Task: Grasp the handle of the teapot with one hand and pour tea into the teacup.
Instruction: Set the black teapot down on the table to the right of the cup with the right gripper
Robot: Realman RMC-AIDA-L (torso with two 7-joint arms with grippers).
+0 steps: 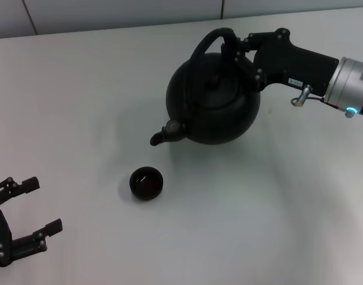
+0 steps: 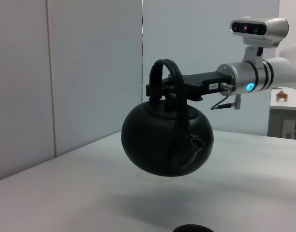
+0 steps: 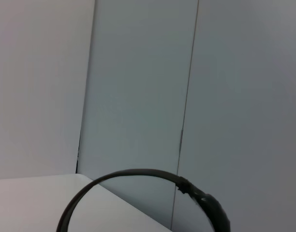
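Note:
The round matte-black teapot (image 1: 214, 110) hangs in the air above the white table, its short spout (image 1: 161, 135) pointing toward the small dark teacup (image 1: 146, 183) and slightly up. My right gripper (image 1: 238, 50) is shut on the arched black handle (image 1: 206, 44) from the far right side. The left wrist view shows the teapot (image 2: 157, 145) clear of the table with its shadow beneath, and the handle (image 2: 163, 67) in the right gripper (image 2: 174, 89). Only the handle's arc (image 3: 138, 173) shows in the right wrist view. My left gripper (image 1: 44, 205) rests open at the near left.
The white table (image 1: 258, 225) runs back to a pale panelled wall (image 1: 110, 12). The teacup's rim (image 2: 192, 228) peeks in at the edge of the left wrist view. A side table with small items (image 2: 283, 111) stands beyond the right arm.

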